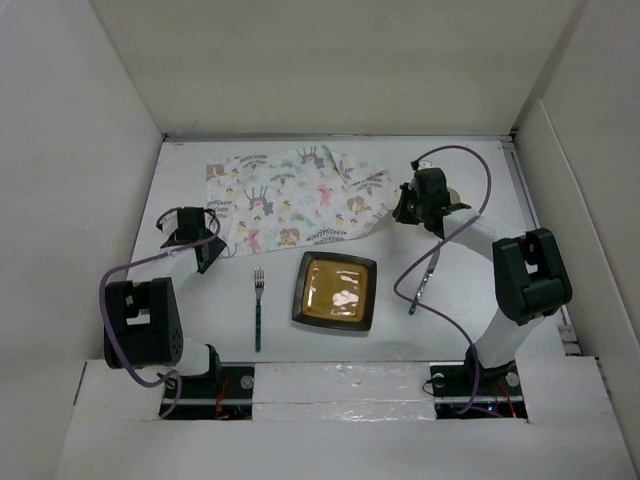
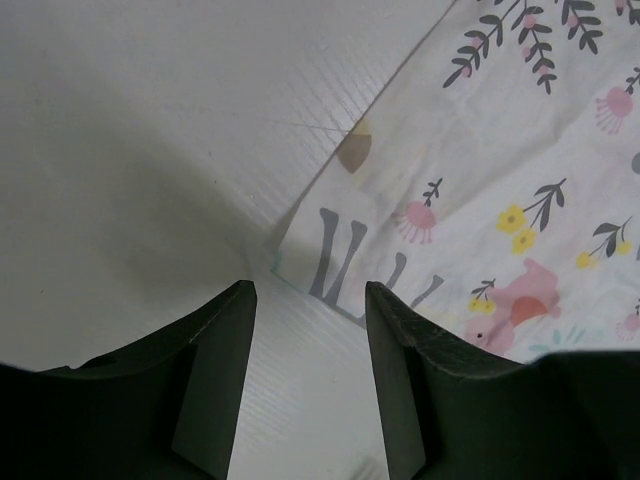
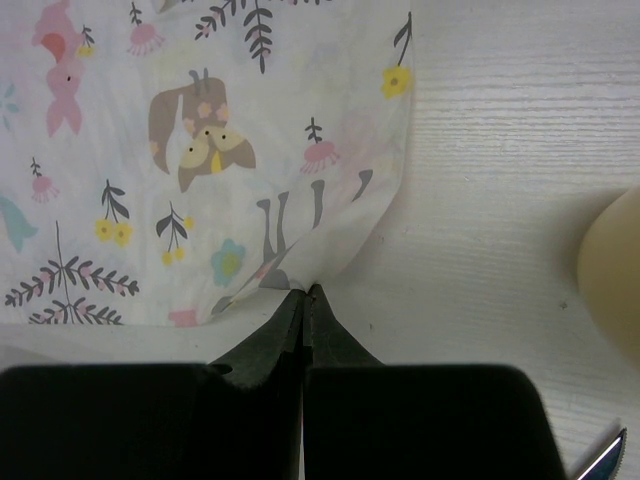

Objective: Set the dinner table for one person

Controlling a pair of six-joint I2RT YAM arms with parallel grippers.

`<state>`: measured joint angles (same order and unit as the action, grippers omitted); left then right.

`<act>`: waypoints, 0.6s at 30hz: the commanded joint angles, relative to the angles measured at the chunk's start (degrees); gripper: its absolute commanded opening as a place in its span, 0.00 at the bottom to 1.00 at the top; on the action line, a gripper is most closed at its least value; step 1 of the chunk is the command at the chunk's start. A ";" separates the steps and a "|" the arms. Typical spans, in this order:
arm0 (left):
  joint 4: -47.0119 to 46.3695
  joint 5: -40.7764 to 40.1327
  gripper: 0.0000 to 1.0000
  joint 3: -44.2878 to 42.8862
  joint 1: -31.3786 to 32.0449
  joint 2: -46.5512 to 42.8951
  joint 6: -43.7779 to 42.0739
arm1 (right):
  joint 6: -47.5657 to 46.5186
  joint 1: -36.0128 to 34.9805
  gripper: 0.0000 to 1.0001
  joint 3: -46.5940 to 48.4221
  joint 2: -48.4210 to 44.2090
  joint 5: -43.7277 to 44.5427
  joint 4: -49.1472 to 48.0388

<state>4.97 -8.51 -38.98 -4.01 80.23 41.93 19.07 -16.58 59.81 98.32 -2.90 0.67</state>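
Right gripper [image 3: 303,293] is clamped on the placemat [image 3: 200,150], fingertips pressed together on the mat's right-hand corner, where the cloth rises in a small pucker. Just right of that corner sits a pale beige rounded object [image 3: 612,270]; what it is I cannot tell. Nearer than the corner, a knife [image 1: 421,285] lies by the right arm.

Left gripper [image 2: 310,300] hangs over the mat's opposite, near-left corner with its jaws apart. The corner lies just ahead of the gap, and nothing is held.

From above, the mat's long axis runs left to right, from one gripper toward the other. Its right end is rumpled and partly folded over. The dinner table [image 1: 180,170] lies under the mat and spreads out on every side of it. A brown square plate [image 1: 335,291] and a fork [image 1: 258,305] wait on the mat's near side, off the cloth.

Flattening the mat likely calls for drawing the pinched corner rightward, away from the mat's middle along that long axis. The right arm already has that end; the left arm is nearer the other corner and could pin it.
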 commanded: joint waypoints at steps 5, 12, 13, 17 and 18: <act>-4.53 -1.15 0.34 0.48 -0.38 5.11 3.07 | -0.17 -0.12 0.00 -0.31 -0.76 0.08 -2.95; -9.27 -2.92 0.00 2.50 0.14 4.76 3.60 | -0.08 -0.12 0.00 -1.01 -1.82 0.26 -3.22; -9.71 -3.17 0.00 2.51 0.14 4.68 3.77 | -0.09 -0.12 0.00 -0.93 -1.82 0.26 -3.22; -11.04 -5.28 0.00 1.37 2.24 -0.67 3.51 | -0.08 -0.73 0.00 -1.36 -3.92 0.96 -3.83; -10.78 -5.37 0.00 0.23 2.25 -2.25 3.07 | -0.17 -0.74 0.00 -1.63 -4.71 1.48 -3.83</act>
<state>-3.55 -11.66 -37.71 -3.07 83.74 45.17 19.09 -16.64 58.98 97.89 -2.81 -0.05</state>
